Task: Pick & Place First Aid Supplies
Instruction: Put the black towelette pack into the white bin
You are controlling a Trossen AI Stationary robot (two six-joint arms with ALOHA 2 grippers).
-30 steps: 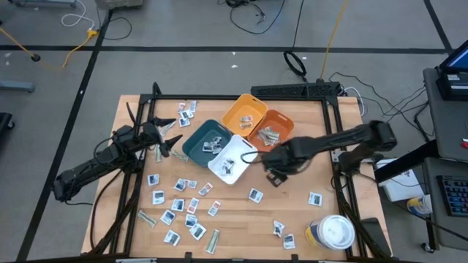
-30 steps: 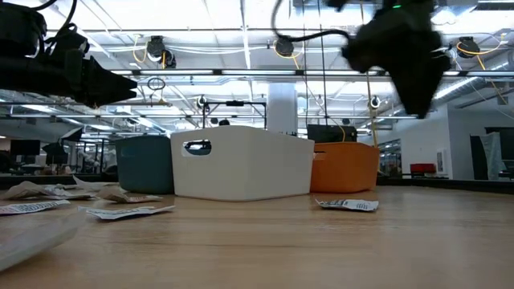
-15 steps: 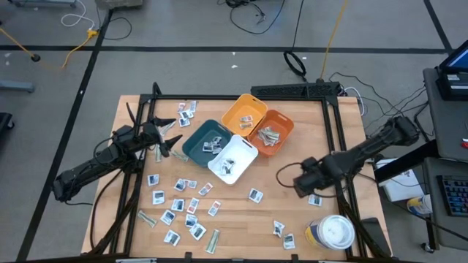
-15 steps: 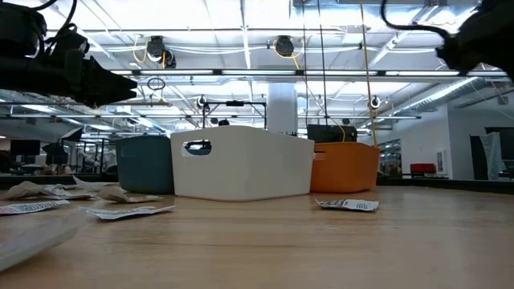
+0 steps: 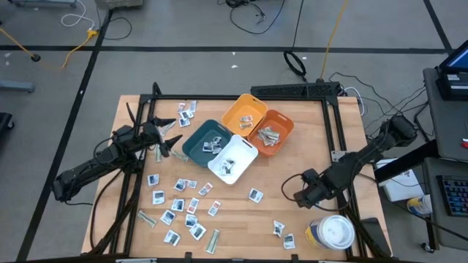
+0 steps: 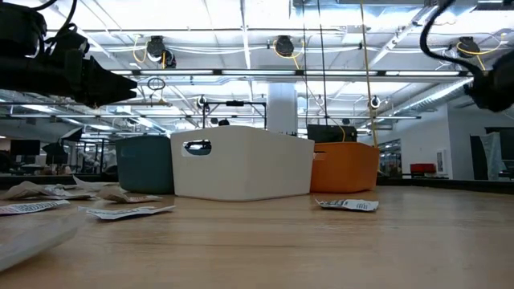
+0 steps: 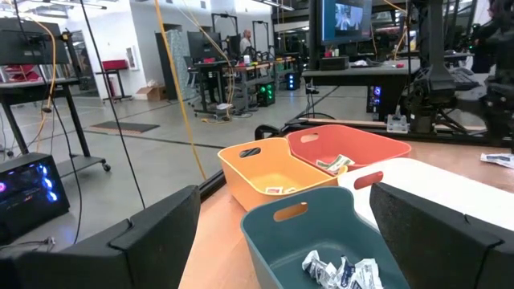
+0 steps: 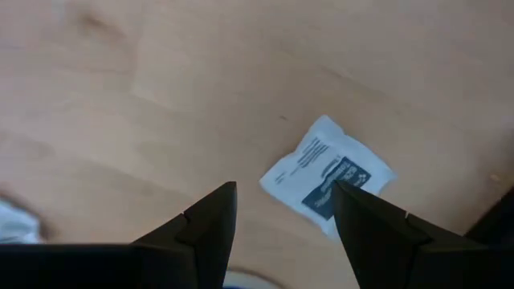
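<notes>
Approach step: your right gripper [image 8: 281, 210] hovers, jaws spread and empty, over a white packet [image 8: 328, 175] near the bench's right edge. Next, descend squarely and pinch. Left gripper [image 5: 170, 141] waits wide beside the teal bin [image 5: 205, 141].

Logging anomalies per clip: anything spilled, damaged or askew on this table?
Nothing damaged. Loose packets lie scattered flat across the table, unsorted, as the task expects. The four bins sit upright, clustered together. The right hand hovers open above one stray packet.

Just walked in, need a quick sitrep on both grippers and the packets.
Right gripper open, above white packet. Left gripper open, waiting beside teal bin. Nothing in the way.
</notes>
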